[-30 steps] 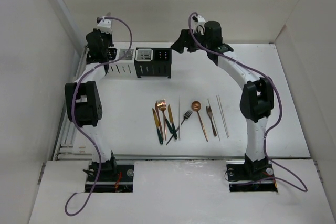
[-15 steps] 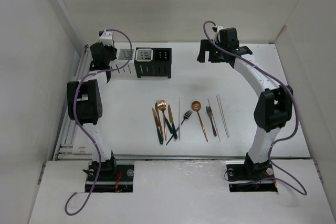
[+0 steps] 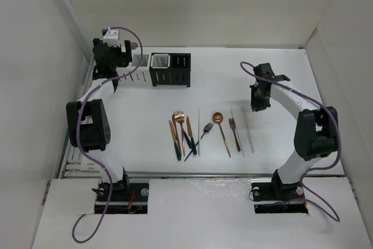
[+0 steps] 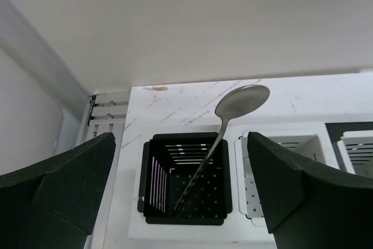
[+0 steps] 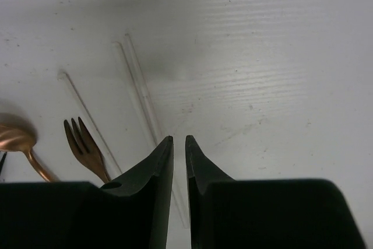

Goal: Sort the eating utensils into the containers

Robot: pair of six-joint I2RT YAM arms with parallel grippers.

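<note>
My left gripper [image 4: 180,144] hangs open over the leftmost black container [image 4: 149,174]. A silver spoon [image 4: 243,98] stands tilted inside it, free of both fingers. Beside it comes a white container [image 4: 241,174]. From above, the containers [image 3: 170,69] form a row at the back left, with my left gripper [image 3: 115,56] over their left end. The other utensils lie mid-table: copper fork [image 3: 179,119], copper spoon [image 3: 218,119], black fork [image 3: 206,129], white sticks [image 3: 247,126]. My right gripper [image 5: 179,139] hovers over a white stick [image 5: 140,80], jaws nearly together with nothing between them.
White walls close in the table on the left, back and right. A metal rail [image 3: 78,138] runs along the left edge. In the right wrist view a copper fork [image 5: 81,141] and a copper spoon [image 5: 14,135] lie left of the fingers.
The left gripper opened and let the silver spoon drop into the black container. The right arm swung from the back near the containers down to the white sticks, and its jaws closed.
</note>
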